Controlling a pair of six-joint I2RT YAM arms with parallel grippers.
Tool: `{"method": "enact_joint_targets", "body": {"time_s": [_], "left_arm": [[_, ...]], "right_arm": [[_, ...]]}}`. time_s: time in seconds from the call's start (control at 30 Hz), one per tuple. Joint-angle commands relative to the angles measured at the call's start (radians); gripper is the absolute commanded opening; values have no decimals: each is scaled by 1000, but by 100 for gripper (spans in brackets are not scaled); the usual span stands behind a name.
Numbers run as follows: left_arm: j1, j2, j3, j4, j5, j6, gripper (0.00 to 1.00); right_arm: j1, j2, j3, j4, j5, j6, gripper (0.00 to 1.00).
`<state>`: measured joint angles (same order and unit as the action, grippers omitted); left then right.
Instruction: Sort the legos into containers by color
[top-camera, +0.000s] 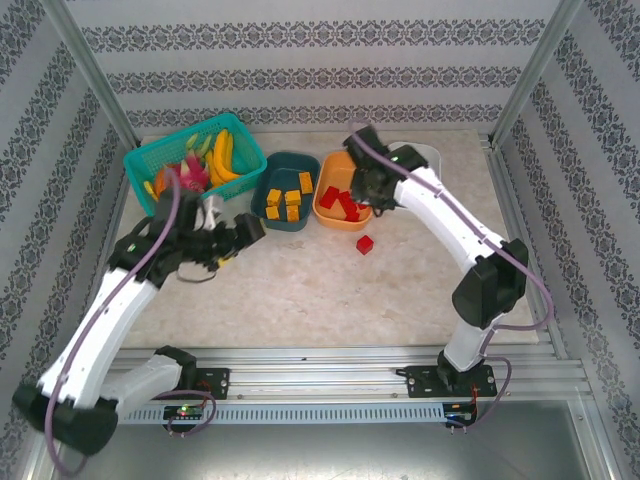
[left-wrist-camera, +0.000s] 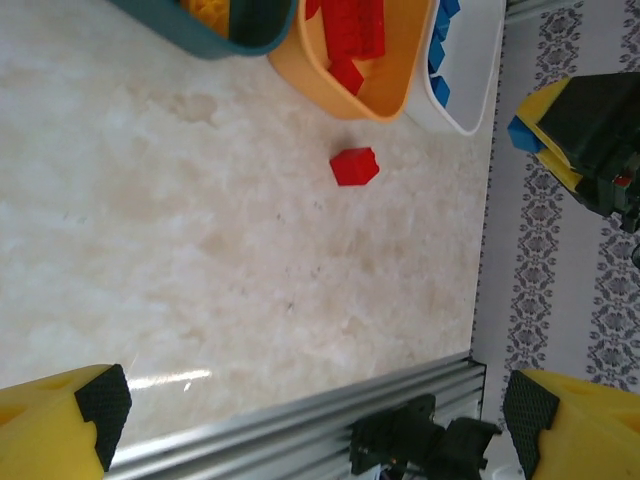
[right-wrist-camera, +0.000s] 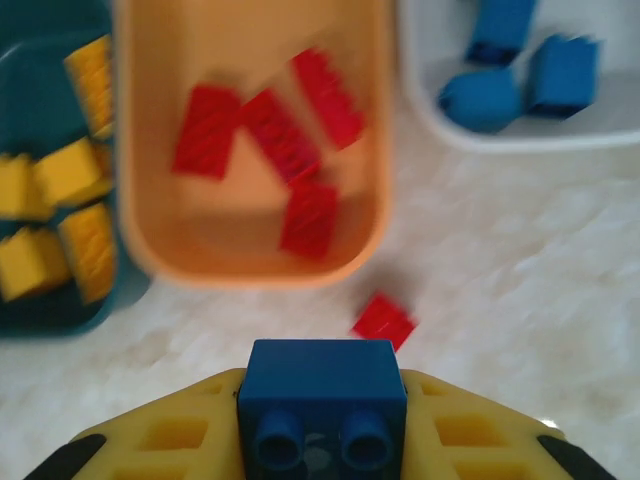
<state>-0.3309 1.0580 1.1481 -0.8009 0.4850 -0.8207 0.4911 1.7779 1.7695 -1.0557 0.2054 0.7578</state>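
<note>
Overhead, the marble-patterned table (top-camera: 300, 290) is seen with a teal mesh basket (top-camera: 145, 165) of toy fruit (top-camera: 225, 155) at its far left. Beside the basket, three tubs are ranged in a row: the dark teal tub (top-camera: 272, 178), the orange tub (top-camera: 335, 168) and the white tub (top-camera: 432, 153). From above, the white tub is largely hidden by the right arm (top-camera: 450, 215); its inside is opened up in the right wrist view. The left gripper (top-camera: 243, 232) is held near the dark teal tub's near-left corner, its yellow fingers (left-wrist-camera: 60, 425) spread wide apart. The right gripper (top-camera: 374, 192) is poised over the orange tub's right edge, clamped on a blue brick (right-wrist-camera: 322, 385), a grasp made plain in the right wrist view. Yellow bricks (top-camera: 290, 200) are contained in the dark teal tub, red bricks (right-wrist-camera: 280, 140) in the orange tub, blue bricks (right-wrist-camera: 520, 75) in the white tub. One red brick (top-camera: 365, 244) lies on the table, just in front of the orange tub.
</note>
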Motion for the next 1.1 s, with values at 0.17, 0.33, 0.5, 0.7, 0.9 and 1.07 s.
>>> {"method": "enact_joint_targets", "body": {"time_s": [0.17, 0.33, 0.5, 0.7, 0.9, 1.07], "left_arm": [[-156, 401, 220, 402, -61, -71, 98], [-166, 622, 361, 530, -18, -100, 98], [-185, 816, 585, 488, 16, -71, 98], [-211, 978, 798, 412, 33, -51, 97], [-221, 1040, 860, 397, 40, -58, 97], [-221, 1033, 868, 372, 34, -39, 97]], "right_arm": [[-273, 217, 147, 77, -55, -140, 26], [-342, 394, 328, 50, -13, -181, 26], [-397, 550, 477, -13, 10, -159, 26], [-422, 683, 622, -78, 30, -172, 26], [-434, 738, 632, -92, 15, -165, 27], [-438, 743, 663, -82, -18, -172, 40]]}}
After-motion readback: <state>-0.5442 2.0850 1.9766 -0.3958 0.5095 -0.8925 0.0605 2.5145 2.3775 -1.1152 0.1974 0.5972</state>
